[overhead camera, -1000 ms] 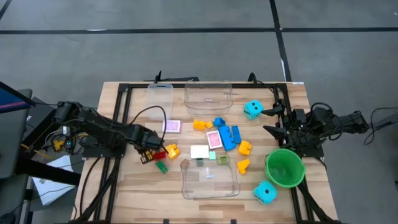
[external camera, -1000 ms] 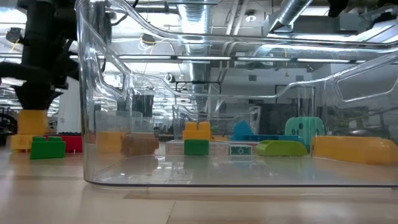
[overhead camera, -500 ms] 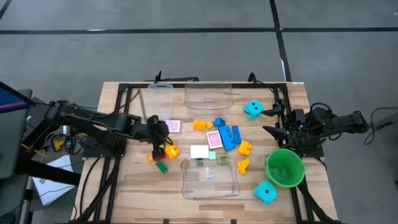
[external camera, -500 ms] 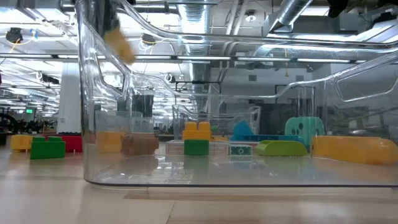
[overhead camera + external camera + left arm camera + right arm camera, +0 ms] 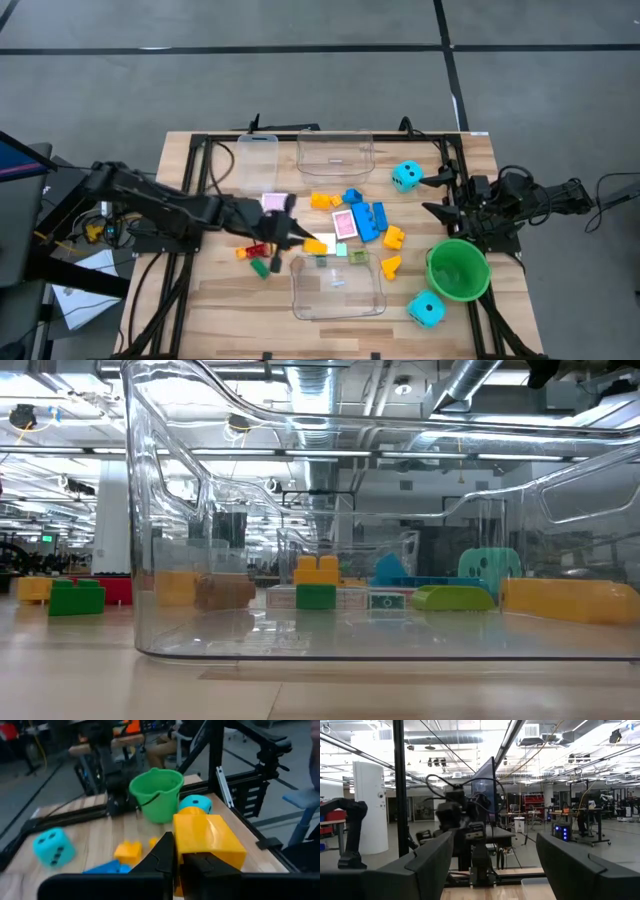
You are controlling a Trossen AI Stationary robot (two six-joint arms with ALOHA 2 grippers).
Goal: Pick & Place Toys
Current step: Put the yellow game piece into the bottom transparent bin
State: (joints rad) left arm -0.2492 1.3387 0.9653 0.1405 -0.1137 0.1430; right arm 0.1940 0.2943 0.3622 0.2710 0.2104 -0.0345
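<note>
Now, from above, the left gripper point(image 5: 300, 240) has swung from the brick pile at the table's left toward the near tub point(image 5: 338, 290), its fingers closed on a yellow brick point(image 5: 315, 245), so a drop into the tub looks next; the right gripper point(image 5: 440, 195) waits at the right edge, fingers wide. Low down, no gripper shows, just the clear tub and bricks beside and behind it. At the left wrist the yellow brick point(image 5: 207, 837) sits clamped. No writing is readable.
</note>
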